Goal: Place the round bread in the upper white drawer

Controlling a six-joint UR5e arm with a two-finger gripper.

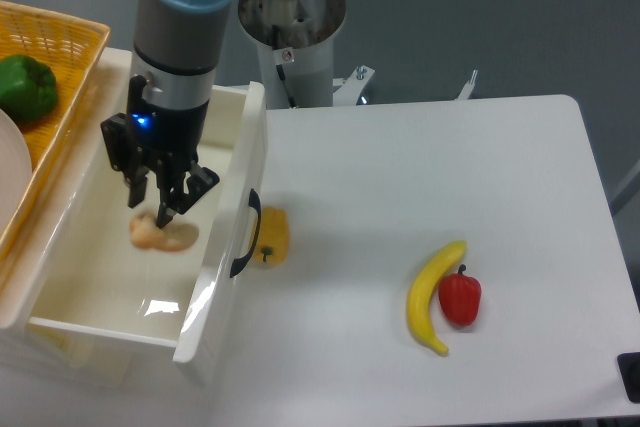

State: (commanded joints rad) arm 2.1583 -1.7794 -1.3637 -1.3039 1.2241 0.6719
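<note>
The round bread (164, 234), an orange-tan bun that looks slightly blurred, is dropping into the upper white drawer (215, 277), near the middle of its width. The drawer is pulled open, with its black handle (246, 235) on the front panel. My gripper (154, 209) hangs at a tilt into the drawer. Its fingertips (139, 197) sit just above the top of the bread. The fingers stand a little apart and the bread is wholly below them, not between them.
A woven yellow basket (70, 47) with a green pepper (25, 87) stands left of the drawer. A small yellow pepper (271, 238) lies right beside the drawer front. A banana (432, 297) and a red pepper (460, 298) lie at the table's right front.
</note>
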